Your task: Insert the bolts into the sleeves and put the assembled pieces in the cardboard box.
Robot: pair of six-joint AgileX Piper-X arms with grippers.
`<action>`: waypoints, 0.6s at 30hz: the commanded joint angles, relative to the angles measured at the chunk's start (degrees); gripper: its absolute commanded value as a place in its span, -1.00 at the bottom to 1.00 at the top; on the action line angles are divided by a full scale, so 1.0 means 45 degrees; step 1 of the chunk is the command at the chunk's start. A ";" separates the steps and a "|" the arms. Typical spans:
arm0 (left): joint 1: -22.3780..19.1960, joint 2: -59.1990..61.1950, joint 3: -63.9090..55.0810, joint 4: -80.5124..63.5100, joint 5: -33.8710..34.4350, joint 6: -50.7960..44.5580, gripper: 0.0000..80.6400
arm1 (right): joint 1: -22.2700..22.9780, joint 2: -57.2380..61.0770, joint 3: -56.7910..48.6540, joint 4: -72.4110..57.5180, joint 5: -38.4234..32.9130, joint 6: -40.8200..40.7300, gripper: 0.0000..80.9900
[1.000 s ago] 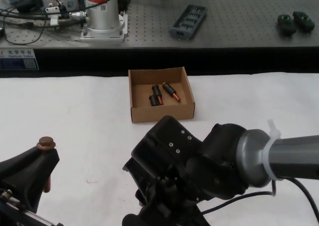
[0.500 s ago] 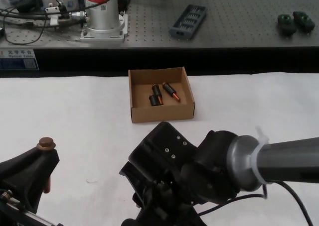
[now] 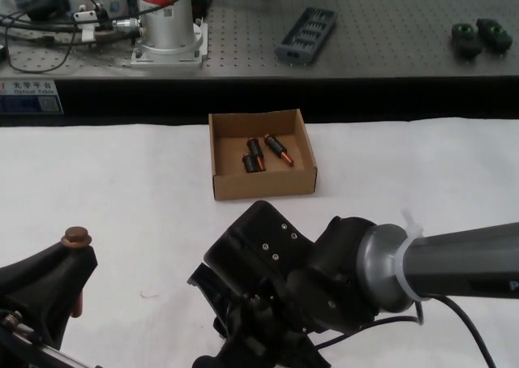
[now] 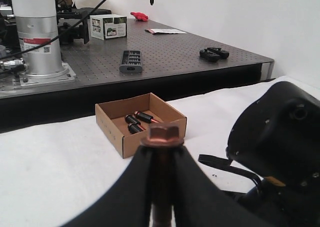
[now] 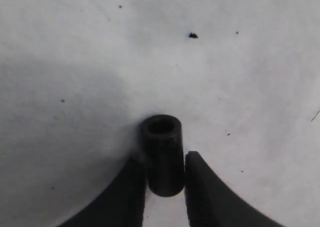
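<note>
While the left gripper (image 4: 161,154) clamps one copper bolt (image 4: 161,133), head up above its fingertips, one cardboard box (image 3: 263,186) sits ahead of it, holding three dark pieces (image 3: 258,156). Further right, the right gripper (image 5: 164,162) is closing around one black sleeve (image 5: 162,137), white cloth (image 5: 240,62) beneath it.

We see a white sheet (image 3: 122,190) in front, a grey perforated table (image 3: 365,36) behind it, and a white wall (image 4: 240,17) beyond.

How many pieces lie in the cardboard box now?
3: rear piece mid-box, front piece just before it, angled piece to their right. The cardboard box wall may hide more.
</note>
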 commanded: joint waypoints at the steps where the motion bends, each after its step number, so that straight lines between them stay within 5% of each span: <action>1: -0.0004 -0.0119 -0.0050 -0.0160 -0.0189 0.0111 -0.99 | -0.0055 0.0298 -0.0039 -0.0092 0.0013 -0.0070 -0.66; 6: -0.0004 -0.0119 -0.0050 -0.0160 -0.0189 0.0111 -0.99 | -0.0055 0.0298 -0.0039 -0.0094 0.0145 -0.0041 -0.98; 13: -0.0004 -0.0119 -0.0050 -0.0160 -0.0189 0.0111 -0.99 | -0.0055 0.0298 -0.0039 -0.0094 0.1470 0.0078 -0.87; 18: -0.0004 -0.0119 -0.0050 -0.0164 -0.0809 0.0358 -0.99 | 0.0013 -0.0145 -0.0064 -0.0119 0.2243 0.1768 -0.87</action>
